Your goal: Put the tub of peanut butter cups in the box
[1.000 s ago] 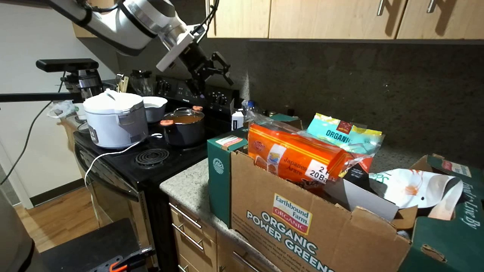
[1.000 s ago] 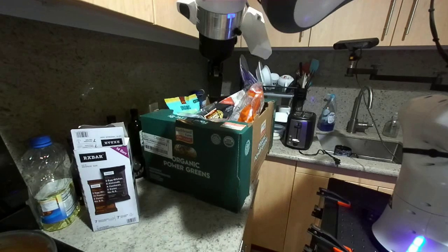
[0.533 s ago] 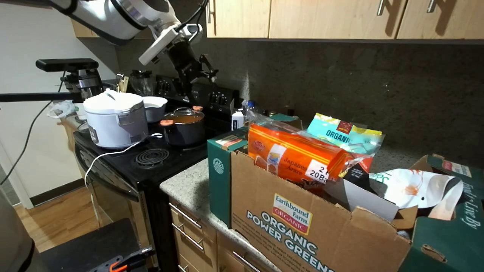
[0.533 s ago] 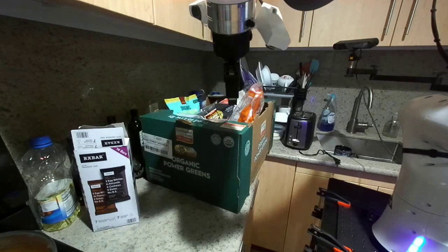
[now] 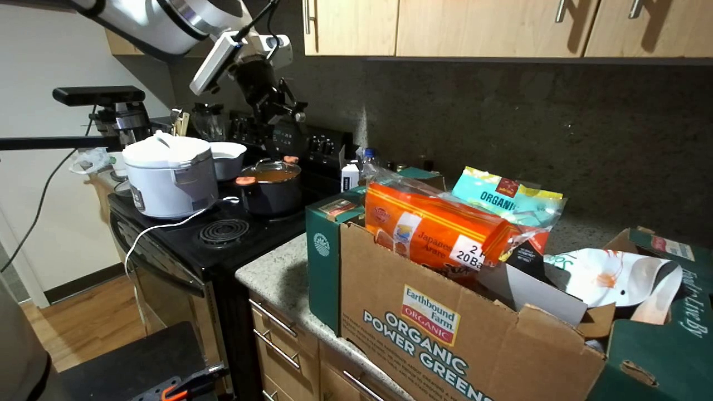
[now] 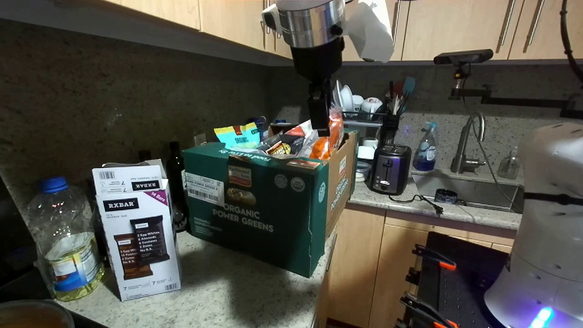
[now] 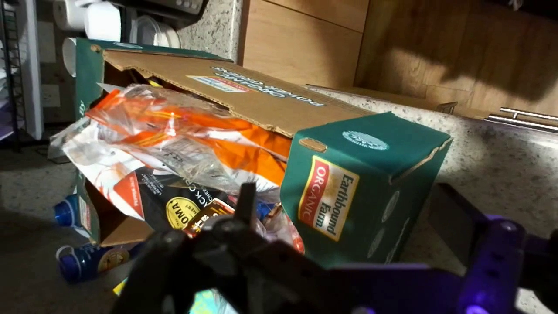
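Currently I am hovering the gripper (image 7: 345, 189), fingers (image 7: 247, 203) spread apart; in wrist view, the box (image 7: 261, 107) is occupying the middle.

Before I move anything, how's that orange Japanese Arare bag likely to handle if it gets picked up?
The orange bag will probably feel floppy where its clear film looks loose and wrinkled. The film is shiny, so it may also slip. It could drag on the cardboard box, since its lower part sits down inside.
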{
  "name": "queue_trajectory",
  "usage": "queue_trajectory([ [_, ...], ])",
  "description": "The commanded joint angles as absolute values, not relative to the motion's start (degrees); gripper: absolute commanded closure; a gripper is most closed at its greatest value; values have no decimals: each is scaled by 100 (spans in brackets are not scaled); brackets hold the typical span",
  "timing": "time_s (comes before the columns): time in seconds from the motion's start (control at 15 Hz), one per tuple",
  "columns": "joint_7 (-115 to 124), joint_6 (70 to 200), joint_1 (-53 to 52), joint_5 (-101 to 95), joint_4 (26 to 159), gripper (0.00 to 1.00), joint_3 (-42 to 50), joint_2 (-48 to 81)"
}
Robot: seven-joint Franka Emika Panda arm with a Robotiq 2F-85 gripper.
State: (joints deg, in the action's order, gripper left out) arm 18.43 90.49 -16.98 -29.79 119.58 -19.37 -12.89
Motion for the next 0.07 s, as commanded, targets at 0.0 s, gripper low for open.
queue_trajectory([
  [0.0,1838,9029,-1650,-2968,11938,0,-1994,-1281],
])
